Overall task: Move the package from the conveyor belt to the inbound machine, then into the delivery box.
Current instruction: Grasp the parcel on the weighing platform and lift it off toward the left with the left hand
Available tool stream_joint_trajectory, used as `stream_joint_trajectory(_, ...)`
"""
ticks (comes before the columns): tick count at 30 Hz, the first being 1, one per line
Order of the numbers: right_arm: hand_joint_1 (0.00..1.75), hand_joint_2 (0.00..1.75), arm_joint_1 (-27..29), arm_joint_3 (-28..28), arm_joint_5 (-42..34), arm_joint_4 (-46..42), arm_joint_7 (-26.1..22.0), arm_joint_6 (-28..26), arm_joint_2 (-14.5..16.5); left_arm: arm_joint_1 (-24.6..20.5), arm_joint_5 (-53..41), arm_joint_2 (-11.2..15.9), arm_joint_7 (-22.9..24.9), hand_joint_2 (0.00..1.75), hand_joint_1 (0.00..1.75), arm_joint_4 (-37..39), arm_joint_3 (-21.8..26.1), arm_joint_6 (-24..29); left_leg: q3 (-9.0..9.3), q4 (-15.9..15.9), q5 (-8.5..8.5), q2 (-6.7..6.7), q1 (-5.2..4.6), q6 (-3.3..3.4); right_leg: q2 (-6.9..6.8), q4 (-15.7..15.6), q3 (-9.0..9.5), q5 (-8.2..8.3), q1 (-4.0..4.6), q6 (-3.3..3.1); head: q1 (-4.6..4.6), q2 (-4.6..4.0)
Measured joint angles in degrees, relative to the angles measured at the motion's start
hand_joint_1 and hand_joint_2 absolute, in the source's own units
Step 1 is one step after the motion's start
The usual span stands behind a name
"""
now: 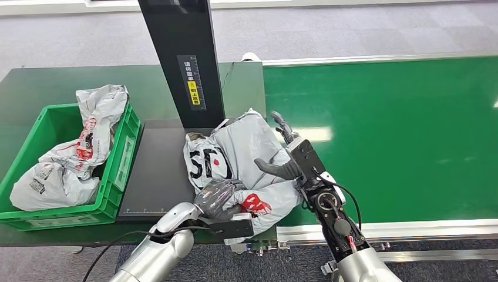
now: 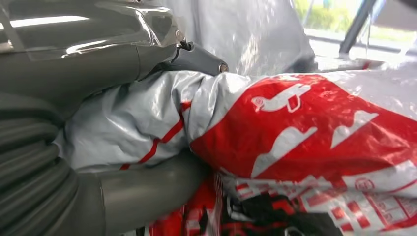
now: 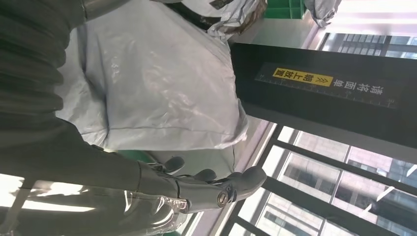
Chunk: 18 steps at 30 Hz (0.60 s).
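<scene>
Left hand: the left hand (image 1: 218, 197) sits at 6 o'clock in the head view, fingers curled over the near edge of the parcel (image 1: 244, 161); the left wrist view shows its thumb (image 2: 147, 191) under a red-printed fold of the bag (image 2: 305, 132) and fingers on top, so it grips the parcel.
Right hand: the right hand (image 1: 286, 154), just past and at 3 o'clock of the left, lies against the parcel's far-right side, thumb laid across the grey plastic, fingers spread upward; holding nothing, fingers wide.
Parcel: a crumpled grey mailing bag with red and black print, resting at centre, part on the black scanner plate (image 1: 158, 170), part over the edge of the green belt (image 1: 387, 135).
Scanner post: a black upright (image 1: 182, 59) with a yellow label, rising at 12 o'clock behind the parcel.
Crate: a green crate (image 1: 120, 158) at 9 o'clock on the dark table (image 1: 35, 88), with other grey bags (image 1: 70, 158) inside.
</scene>
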Motion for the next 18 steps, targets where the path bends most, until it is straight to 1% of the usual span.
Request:
stream_joint_trajectory(6,0.0,1.75,0.9,-0.5,-0.6,-1.2,-0.2,0.0,-0.7,4.0,6.7,0.6,-3.7,1.75,1.75,-6.2,4.2,11.6,-0.19,0.0,0.0,0.07,0.0,0.0,0.03,0.0,-0.25,0.0,0.01,0.0,-0.01,0.0)
stream_joint_trajectory(11,0.0,1.75,0.9,-0.5,-1.4,-1.3,-0.7,0.3,-1.1,8.0,9.9,1.3,-8.7,1.75,1.75,-14.3,7.9,22.7,-0.37,0.0,0.0,0.06,0.0,0.0,0.04,0.0,-0.42,0.0,0.01,0.0,0.0,0.0)
stream_joint_trajectory(18,0.0,1.75,0.8,-0.4,-2.5,-1.3,-1.6,0.0,-1.7,12.7,14.9,2.2,-16.2,1.75,1.75,-25.6,12.6,33.5,-0.44,0.0,0.0,0.06,0.0,0.0,0.04,0.0,-0.5,0.0,0.0,0.0,-0.01,0.0)
